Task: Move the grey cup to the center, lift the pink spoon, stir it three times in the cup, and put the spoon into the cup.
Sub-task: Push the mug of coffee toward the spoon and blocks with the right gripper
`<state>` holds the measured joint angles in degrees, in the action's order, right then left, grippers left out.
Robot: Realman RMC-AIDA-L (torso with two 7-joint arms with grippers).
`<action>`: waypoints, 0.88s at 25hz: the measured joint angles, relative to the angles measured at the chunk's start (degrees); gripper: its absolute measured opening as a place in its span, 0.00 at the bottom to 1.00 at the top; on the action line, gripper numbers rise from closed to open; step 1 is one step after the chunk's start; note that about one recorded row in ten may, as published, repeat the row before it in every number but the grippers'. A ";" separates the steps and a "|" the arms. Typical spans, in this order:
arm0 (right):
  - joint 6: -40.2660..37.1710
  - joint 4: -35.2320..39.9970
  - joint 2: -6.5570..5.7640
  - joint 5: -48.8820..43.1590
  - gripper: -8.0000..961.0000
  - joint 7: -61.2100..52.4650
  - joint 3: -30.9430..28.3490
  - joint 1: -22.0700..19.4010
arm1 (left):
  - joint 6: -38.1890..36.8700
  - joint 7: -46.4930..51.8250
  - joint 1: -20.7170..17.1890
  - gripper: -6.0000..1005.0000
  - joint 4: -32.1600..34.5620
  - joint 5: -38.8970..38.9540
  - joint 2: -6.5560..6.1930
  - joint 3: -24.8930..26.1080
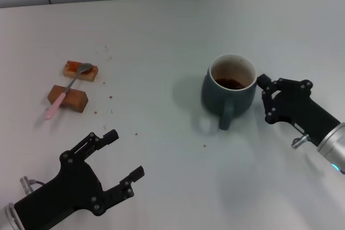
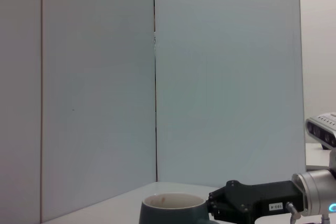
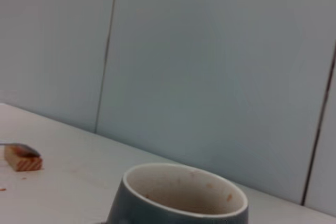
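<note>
Right gripper (image 1: pixel 262 99) touches the grey cup (image 1: pixel 228 91), its jaws closed; a shove could tip it; left gripper (image 1: pixel 125 157) gapes empty.

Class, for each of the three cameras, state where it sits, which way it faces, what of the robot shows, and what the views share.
Head: high up, looking down at the table; shows left claw, right claw.
Left wrist: low, facing the wall across the grey cup; shows the right claw only.
Right wrist: low beside the cup, facing the wall; no robot parts.
Shared: the cup in all; the pink spoon in head and right wrist.

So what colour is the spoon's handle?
Pale pink; the spoon shows best in the head view.
</note>
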<state>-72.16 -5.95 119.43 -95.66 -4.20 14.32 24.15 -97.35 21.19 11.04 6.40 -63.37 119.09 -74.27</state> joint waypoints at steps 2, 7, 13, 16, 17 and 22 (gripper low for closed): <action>0.44 -0.28 0.00 -0.62 0.03 0.01 0.00 0.37 | -0.04 0.00 -0.04 0.78 -0.07 0.00 0.00 0.00; 0.69 -1.02 0.00 -1.38 0.04 0.03 0.00 1.22 | -0.13 -0.01 -0.06 0.78 -0.23 0.00 0.00 -0.08; 1.88 -2.05 0.04 -4.30 0.06 0.06 0.01 2.94 | -0.20 -0.01 -0.06 0.78 -0.33 0.01 0.00 -0.09; 3.46 -2.82 0.07 -4.45 0.06 0.07 0.01 4.62 | -0.27 -0.01 0.02 0.77 -0.37 0.01 0.00 -0.09; 3.81 -2.99 0.08 -4.47 0.07 0.07 0.01 5.08 | -0.28 -0.01 0.08 0.77 -0.39 0.01 0.00 -0.09; 5.70 -4.03 0.10 -4.57 0.08 0.08 0.01 7.60 | -0.30 -0.01 0.42 0.77 -0.43 0.01 0.00 -0.09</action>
<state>-66.47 -9.98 119.53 -100.23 -4.13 14.33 31.75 -97.65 21.17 11.45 5.97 -63.36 119.09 -74.36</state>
